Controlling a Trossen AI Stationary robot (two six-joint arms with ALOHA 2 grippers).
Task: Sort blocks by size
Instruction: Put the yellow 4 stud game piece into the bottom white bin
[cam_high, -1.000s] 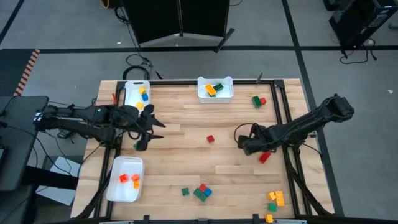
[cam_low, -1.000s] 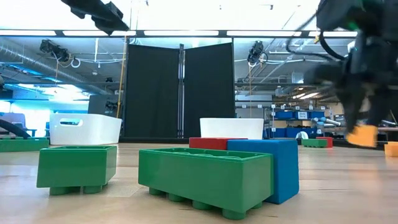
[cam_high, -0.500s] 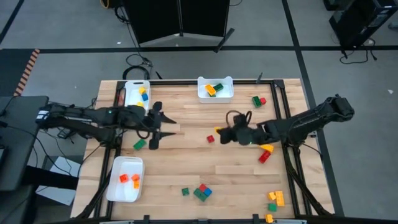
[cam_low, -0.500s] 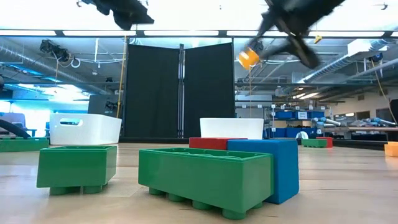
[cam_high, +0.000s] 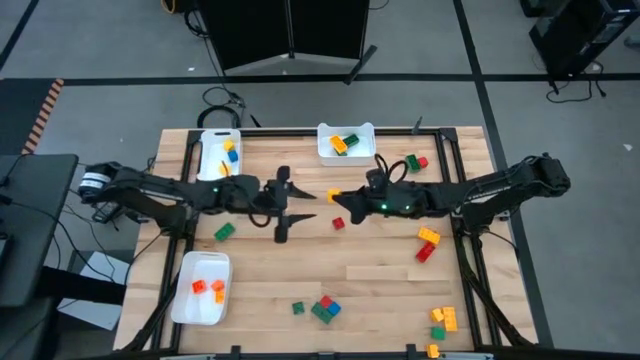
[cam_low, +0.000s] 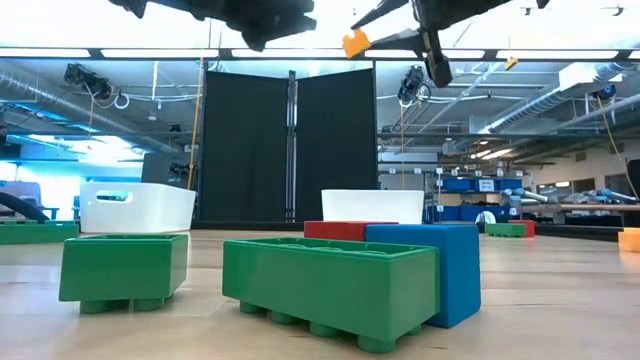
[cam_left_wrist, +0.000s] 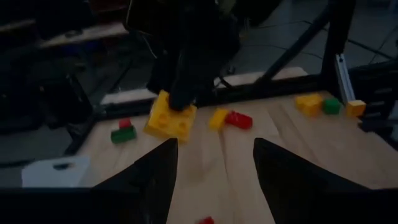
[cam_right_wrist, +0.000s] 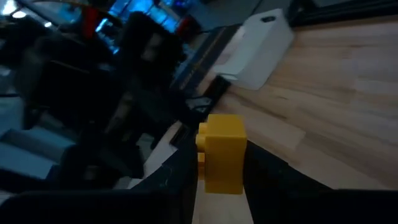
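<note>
Left gripper (cam_high: 287, 208): fingers spread, empty, above mid-table.
Yellow block (cam_high: 334, 196): pinched between the right gripper's fingertips, raised off the table (cam_high: 380, 270).
Right gripper (cam_high: 338, 197): closed on the yellow block, facing the left gripper.

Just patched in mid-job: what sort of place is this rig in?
Likely a robotics lab or workshop: a wooden table on grey floor, black curtain panels, and shelving with blue bins under exposed ceiling pipes.

The yellow block (cam_high: 334, 195) has been lifted and carried toward the worktop's middle by the right claw (cam_high: 338, 197). The left claw (cam_high: 296, 210) has been moved toward it.
</note>
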